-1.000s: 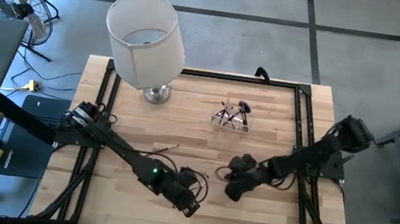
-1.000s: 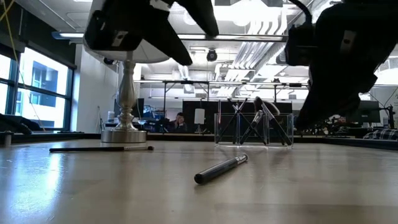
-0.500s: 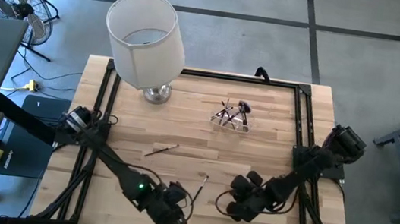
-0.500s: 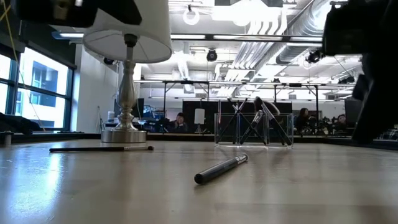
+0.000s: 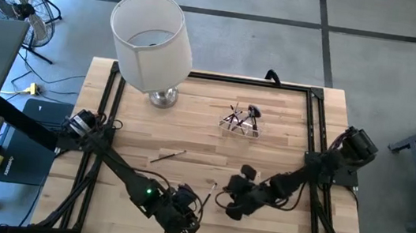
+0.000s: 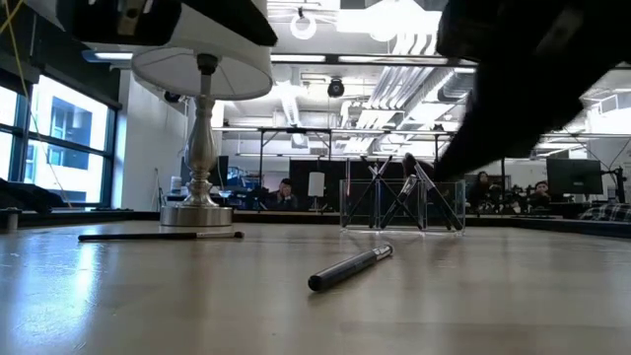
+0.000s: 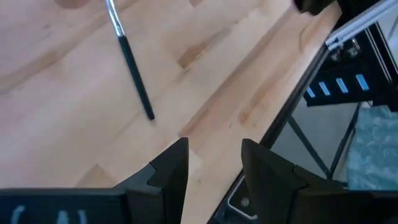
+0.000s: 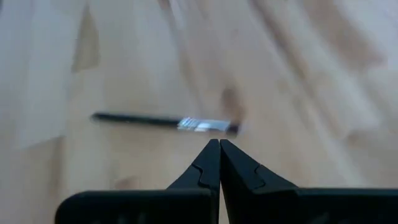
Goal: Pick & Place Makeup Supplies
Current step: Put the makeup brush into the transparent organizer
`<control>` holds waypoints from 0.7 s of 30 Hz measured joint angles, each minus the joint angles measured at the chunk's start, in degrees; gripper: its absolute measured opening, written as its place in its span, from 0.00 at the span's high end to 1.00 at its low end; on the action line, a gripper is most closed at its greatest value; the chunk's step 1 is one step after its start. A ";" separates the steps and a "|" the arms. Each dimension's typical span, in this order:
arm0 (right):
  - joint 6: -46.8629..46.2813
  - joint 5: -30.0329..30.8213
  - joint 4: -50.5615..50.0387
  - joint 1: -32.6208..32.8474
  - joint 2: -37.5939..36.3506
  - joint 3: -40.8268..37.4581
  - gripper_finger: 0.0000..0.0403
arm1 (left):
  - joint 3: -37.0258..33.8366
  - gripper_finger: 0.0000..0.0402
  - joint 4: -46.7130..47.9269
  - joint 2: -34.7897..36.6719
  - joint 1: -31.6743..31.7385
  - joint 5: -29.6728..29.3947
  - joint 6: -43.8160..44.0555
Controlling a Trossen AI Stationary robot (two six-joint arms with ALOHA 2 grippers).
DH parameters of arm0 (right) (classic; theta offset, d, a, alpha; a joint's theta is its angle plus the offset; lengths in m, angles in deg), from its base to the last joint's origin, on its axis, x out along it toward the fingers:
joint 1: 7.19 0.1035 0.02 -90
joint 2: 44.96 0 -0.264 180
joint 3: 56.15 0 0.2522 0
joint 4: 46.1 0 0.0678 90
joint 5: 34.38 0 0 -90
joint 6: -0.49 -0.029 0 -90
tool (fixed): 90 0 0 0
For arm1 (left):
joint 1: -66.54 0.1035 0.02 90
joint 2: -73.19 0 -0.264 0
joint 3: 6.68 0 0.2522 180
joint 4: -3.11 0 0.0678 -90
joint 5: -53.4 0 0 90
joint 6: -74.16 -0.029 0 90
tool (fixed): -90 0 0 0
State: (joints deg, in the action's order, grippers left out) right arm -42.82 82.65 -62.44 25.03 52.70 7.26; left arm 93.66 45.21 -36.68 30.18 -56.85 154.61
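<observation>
Left tool [image 5: 193,224] open, lower centre of the desk [image 5: 288,114]; right tool [image 5: 223,203] closed, empty, beside a loose brush [image 5: 210,190].

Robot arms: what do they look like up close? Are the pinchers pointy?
Both arms are black, built from long thin links with chunky joints. The left arm has a small green light and loose black cables near its wrist; the right arm looks the same, without a light showing. Each ends in two flat black fingers that taper to wedge-shaped points.
</observation>
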 joint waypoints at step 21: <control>10.82 0.55 49.83 -5.27 6.25 -19.10 1.00 | 0.00 0.63 -0.11 0.04 0.74 0.14 1.00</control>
State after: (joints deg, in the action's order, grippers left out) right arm -32.00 83.19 -12.60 19.75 58.95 -11.84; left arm 93.66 45.11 -36.63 30.93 -56.72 155.61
